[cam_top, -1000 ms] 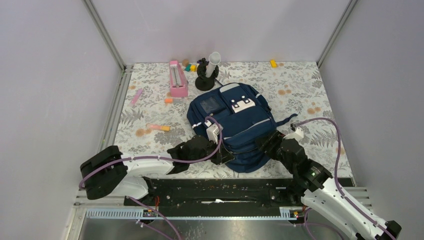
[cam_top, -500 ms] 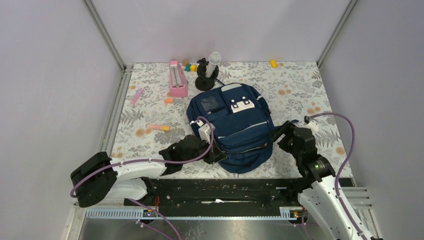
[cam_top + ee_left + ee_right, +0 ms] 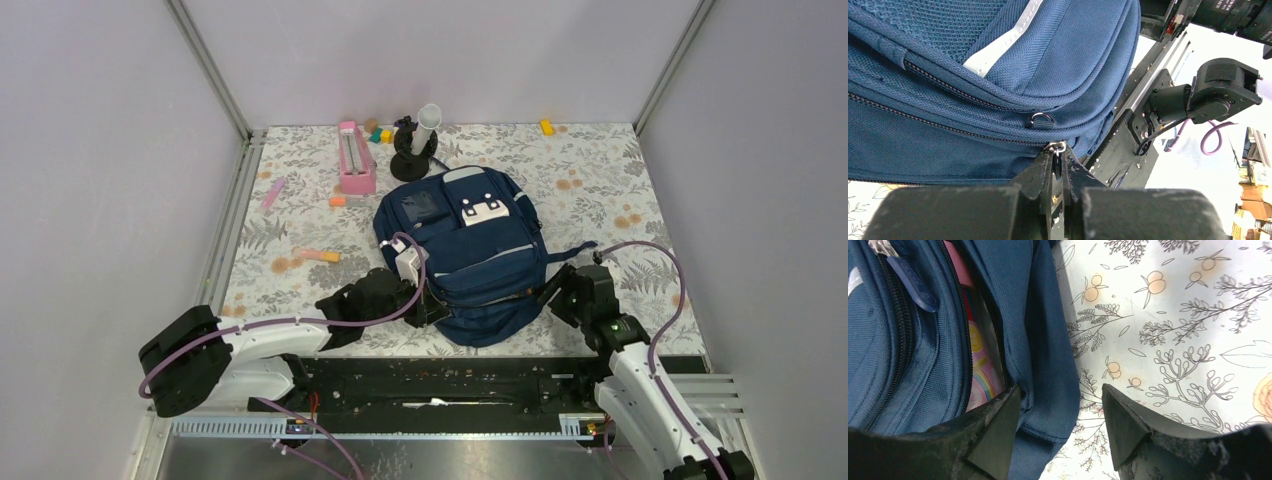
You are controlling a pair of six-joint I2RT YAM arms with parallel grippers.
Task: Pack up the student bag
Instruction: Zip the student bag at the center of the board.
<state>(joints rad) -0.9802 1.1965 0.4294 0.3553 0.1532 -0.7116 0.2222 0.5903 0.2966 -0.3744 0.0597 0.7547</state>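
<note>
From the top, we see one student bag (image 3: 470,255) lying flat on the flowery table (image 3: 620,170), in the middle and a bit near. Its long way runs from far to near, and the far end leans a little left. The front faces up. The end with the white-grey patches points far, and the round end points near, toward the two arms. The left gripper (image 3: 430,310) is at the bag's near left side. The right gripper (image 3: 553,290) is at its near right side. Just past the bag's far end stand one pink box (image 3: 355,158) and one black stand (image 3: 410,160) with one white tube (image 3: 427,120). One yellow block (image 3: 546,126) lies far right, and one pink stick (image 3: 272,192) lies near the left edge.

From the left wrist, we see the left gripper (image 3: 1058,159) shut tight on one little metal ring (image 3: 1057,146) at the end of a zip. A second ring (image 3: 1041,119) hangs just above it, not held. Two zip lines cross the blue cloth above the fingers.

From the right wrist, we see the right gripper (image 3: 1060,390) standing wide open. The bag's side edge lies between its two fingers (image 3: 993,435). One finger is at an open zip gap and the other is over the table. Inside the gap sits one pink thing with a rainbow (image 3: 979,375). We cannot tell what it is. One dark blue zip tab (image 3: 913,285) hangs beside the gap.
</note>
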